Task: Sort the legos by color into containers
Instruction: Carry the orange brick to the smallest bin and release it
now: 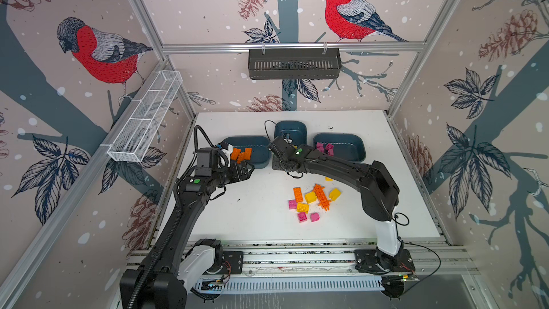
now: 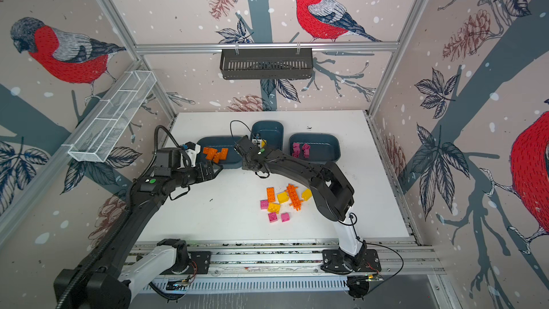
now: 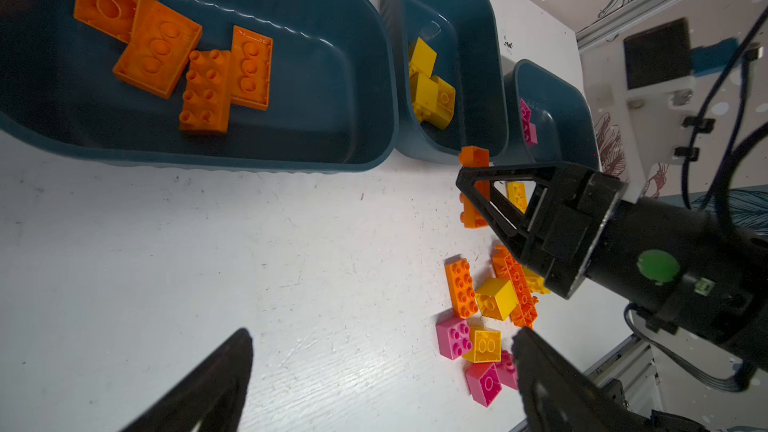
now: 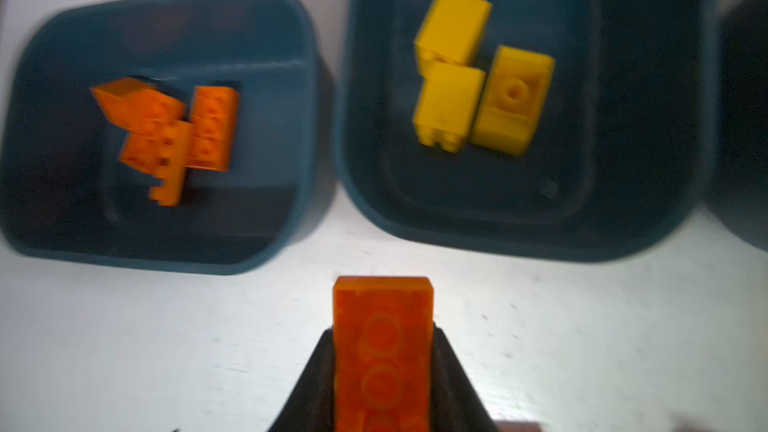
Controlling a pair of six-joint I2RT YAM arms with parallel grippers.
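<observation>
1. Your white worktop (image 1: 237, 221) carries everything. Three dark teal tubs stand in a row toward its far edge.
2. The left tub (image 1: 263, 151) holds four orange bricks (image 3: 208, 89). The middle tub (image 1: 294, 129), just beside it, holds three yellow bricks (image 4: 453, 97). The right tub (image 1: 350, 148) holds a few pink bricks (image 1: 325, 147); you cannot count them exactly from here.
3. Your left end effector (image 3: 382, 332) hangs over the bare worktop in front of the left tub. Its jaws are spread wide with nothing between them.
4. Your right end effector (image 4: 382, 338) is clamped narrow on an oblong orange brick (image 4: 382, 305). It holds the brick over the worktop, in front of the gap between the left and middle tubs.
5. The loose pile (image 1: 312, 200) lies on the worktop well apart from the tubs, beside the right arm. In both top views it shows a long spiky orange piece (image 1: 321, 197), an orange oblong (image 1: 298, 194), three yellow bricks and three pink ones.
6. A small yellow piece (image 1: 329, 178) peeks out from under the right arm and is mostly hidden.
</observation>
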